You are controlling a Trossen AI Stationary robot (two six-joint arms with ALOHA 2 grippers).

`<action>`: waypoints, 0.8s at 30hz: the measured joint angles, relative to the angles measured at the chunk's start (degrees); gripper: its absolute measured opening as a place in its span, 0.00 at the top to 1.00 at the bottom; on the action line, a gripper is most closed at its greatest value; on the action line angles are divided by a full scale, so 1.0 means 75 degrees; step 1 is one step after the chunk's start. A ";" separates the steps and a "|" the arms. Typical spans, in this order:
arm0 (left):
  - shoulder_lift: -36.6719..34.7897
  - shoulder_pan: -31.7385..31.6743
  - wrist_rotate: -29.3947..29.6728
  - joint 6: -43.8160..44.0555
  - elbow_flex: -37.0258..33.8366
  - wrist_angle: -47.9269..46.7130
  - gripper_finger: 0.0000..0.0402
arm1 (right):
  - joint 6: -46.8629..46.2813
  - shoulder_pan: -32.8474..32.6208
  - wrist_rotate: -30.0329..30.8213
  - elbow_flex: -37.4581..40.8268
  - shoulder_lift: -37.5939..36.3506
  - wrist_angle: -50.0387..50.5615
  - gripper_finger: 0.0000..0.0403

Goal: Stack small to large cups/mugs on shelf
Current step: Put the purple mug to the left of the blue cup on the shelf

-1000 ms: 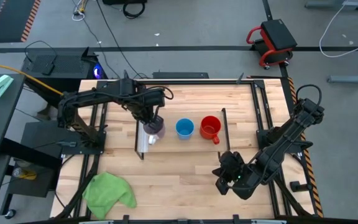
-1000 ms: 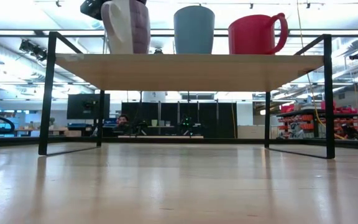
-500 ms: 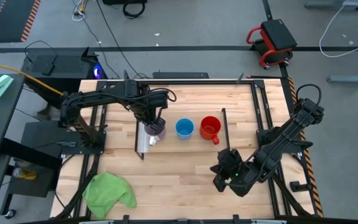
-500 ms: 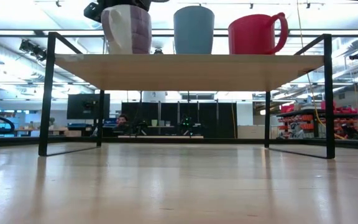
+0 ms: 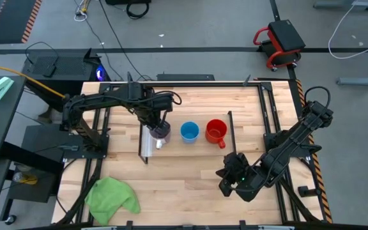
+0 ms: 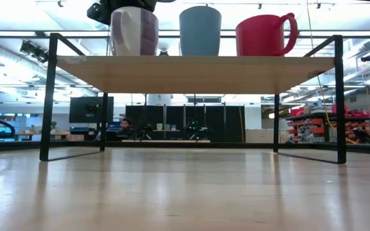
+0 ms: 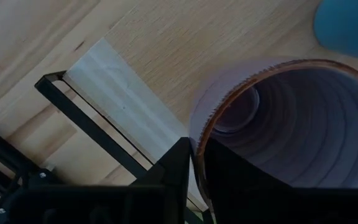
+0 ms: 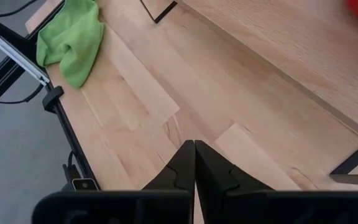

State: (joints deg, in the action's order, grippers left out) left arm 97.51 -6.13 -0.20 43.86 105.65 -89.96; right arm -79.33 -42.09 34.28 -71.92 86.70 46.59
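Left gripper (image 5: pixel 157 122) is pinching the purple mug's (image 5: pixel 160 131) rim, mug sitting on the shelf (image 5: pixel 187 148); right gripper (image 5: pixel 225 179) is closed, off the shelf.

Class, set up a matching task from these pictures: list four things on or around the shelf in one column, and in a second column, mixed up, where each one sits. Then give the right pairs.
Things:
1. purple mug
2. light-blue cup
3. red mug
4. green cloth

Places:
A. middle of the row on the shelf
B. on the tabletop, off the shelf
C. shelf end by the white strip, rim gripped by the left end effector
D. shelf end away from the white strip

Pairs: 1-C, 2-A, 3-D, 4-B
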 joint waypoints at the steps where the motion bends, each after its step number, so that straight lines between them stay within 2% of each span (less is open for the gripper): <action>1: 0.0000 0.0000 -0.0013 -0.0009 0.0000 0.0002 0.86 | -0.0003 -0.0002 0.0000 0.0000 0.0000 0.0002 0.97; 9: 0.0000 -0.0003 -0.0488 -0.0029 0.0030 -0.0020 0.87 | -0.0003 -0.0006 0.0000 0.0000 0.0000 0.0003 0.97; 24: 0.0003 0.0000 -0.0333 -0.0023 0.0731 -0.0008 0.83 | -0.0062 -0.0005 0.0000 0.0000 0.0000 0.0003 0.97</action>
State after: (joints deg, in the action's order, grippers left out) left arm 97.54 -6.13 -2.70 43.68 111.13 -90.02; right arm -79.80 -42.12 34.28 -71.92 86.70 46.61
